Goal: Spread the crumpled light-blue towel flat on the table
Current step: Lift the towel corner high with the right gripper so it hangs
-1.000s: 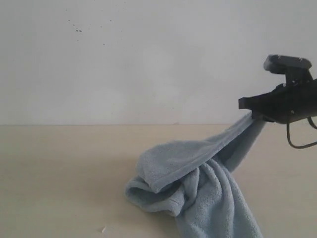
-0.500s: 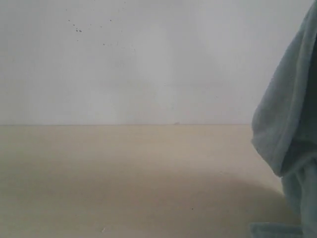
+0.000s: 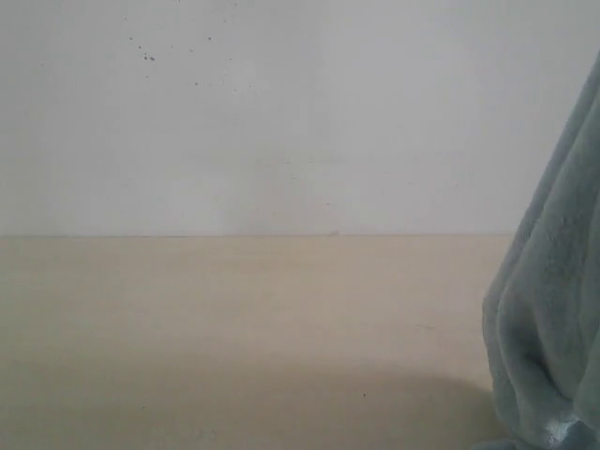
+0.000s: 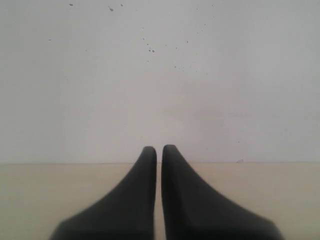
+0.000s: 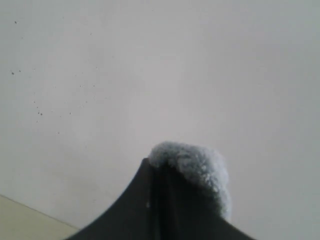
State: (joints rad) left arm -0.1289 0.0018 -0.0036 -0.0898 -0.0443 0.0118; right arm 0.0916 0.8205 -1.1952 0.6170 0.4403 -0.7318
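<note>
The pale grey-blue towel hangs in folds at the right edge of the exterior view, reaching down to the beige table. Neither gripper shows in that view. In the right wrist view my right gripper is shut on a fluffy tuft of the towel, which bulges past the fingertips against the white wall. In the left wrist view my left gripper is shut with nothing between its dark fingers, above the table and facing the wall.
A white wall with small dark specks stands behind the table's far edge. A faint shadow lies on the table beside the hanging towel.
The towel left the middle of the table, lifted up and out to the right. The right arm has gone out of the exterior view. The hanging cloth has shifted further right.
</note>
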